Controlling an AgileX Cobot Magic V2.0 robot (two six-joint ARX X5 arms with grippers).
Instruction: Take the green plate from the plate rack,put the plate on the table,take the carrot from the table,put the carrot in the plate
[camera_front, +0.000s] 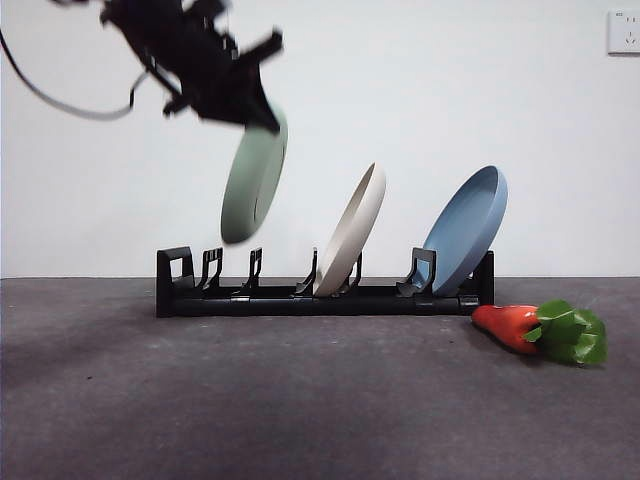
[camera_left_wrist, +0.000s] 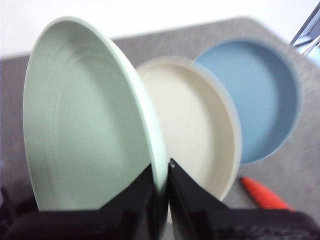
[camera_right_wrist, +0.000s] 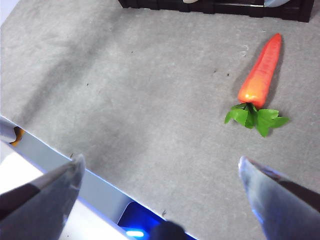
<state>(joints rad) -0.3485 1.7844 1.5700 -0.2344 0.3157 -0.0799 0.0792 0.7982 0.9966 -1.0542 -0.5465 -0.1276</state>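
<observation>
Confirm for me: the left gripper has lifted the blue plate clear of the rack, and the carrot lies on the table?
Not the blue plate: the left gripper holds the green plate, as the left wrist view shows. The carrot does lie on the table.

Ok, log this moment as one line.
left hand shut on green plate, lifted above plate rack | right hand open, waiting | carrot on table

No legible text, label, brand or number anywhere.

I see the green plate (camera_front: 254, 182) tilted on edge, clear above the plate rack (camera_front: 320, 296); the carrot (camera_front: 542, 329) lies on the table (camera_front: 250, 400) just beside the rack's end.
</observation>
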